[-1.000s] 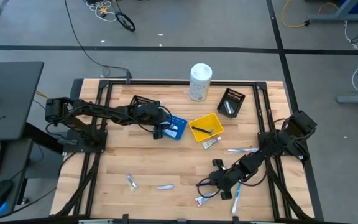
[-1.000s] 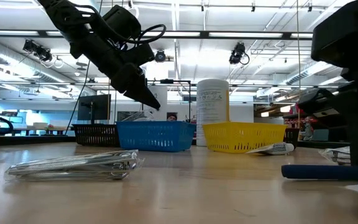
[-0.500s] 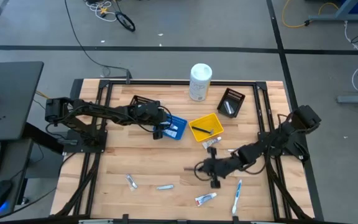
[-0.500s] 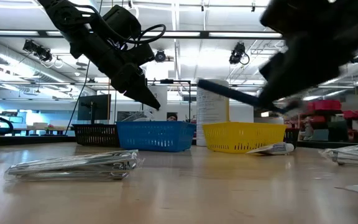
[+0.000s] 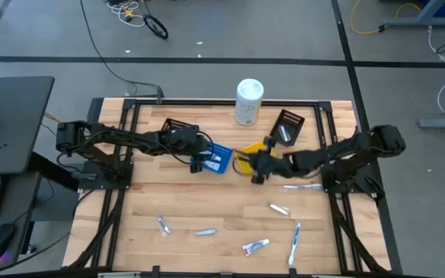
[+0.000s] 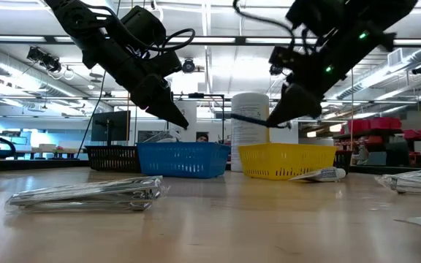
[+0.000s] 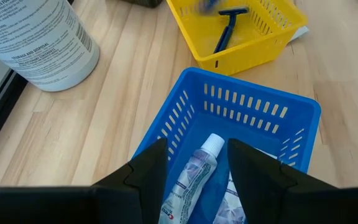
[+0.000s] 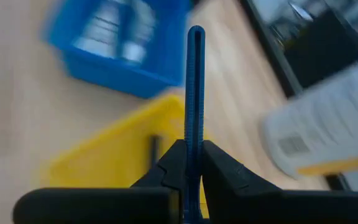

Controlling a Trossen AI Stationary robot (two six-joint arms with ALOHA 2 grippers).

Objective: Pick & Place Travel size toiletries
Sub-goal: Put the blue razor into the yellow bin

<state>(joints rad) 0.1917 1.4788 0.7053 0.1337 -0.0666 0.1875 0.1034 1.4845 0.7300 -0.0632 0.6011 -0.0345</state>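
My right gripper (image 5: pixel 258 171) hangs over the yellow bin (image 5: pixel 246 159) and is shut on a slim blue-handled razor (image 8: pixel 195 93). In the low view this razor (image 6: pixel 249 115) sticks out past the fingertips, above the bin's rim (image 6: pixel 283 150). Another blue razor (image 7: pixel 227 29) lies on the yellow bin's floor. My left gripper (image 7: pixel 197 177) stands open above the blue bin (image 7: pixel 263 115), where white tubes (image 7: pixel 194 174) lie on the bottom. My right gripper pinches one end of the razor's handle (image 8: pixel 194 163) between its two fingers. The fingers slant down from the table's right side, and the handle runs on ahead in line with them. The razor is lifted clear, over the yellow bin.
A white canister (image 5: pixel 249 100) stands at the far edge, with black bins at its left (image 5: pixel 180 127) and right (image 5: pixel 288 128). Loose toiletries lie on the near half: wrapped items (image 5: pixel 163 225) (image 5: pixel 279 208), tubes (image 5: pixel 255 247) and toothbrushes (image 5: pixel 293 241) (image 5: pixel 301 186).
My right gripper has swung from the table's near right part up and toward the far edge and the left, carrying the blue razor clear of the table to above the yellow bin. It has turned as it went.
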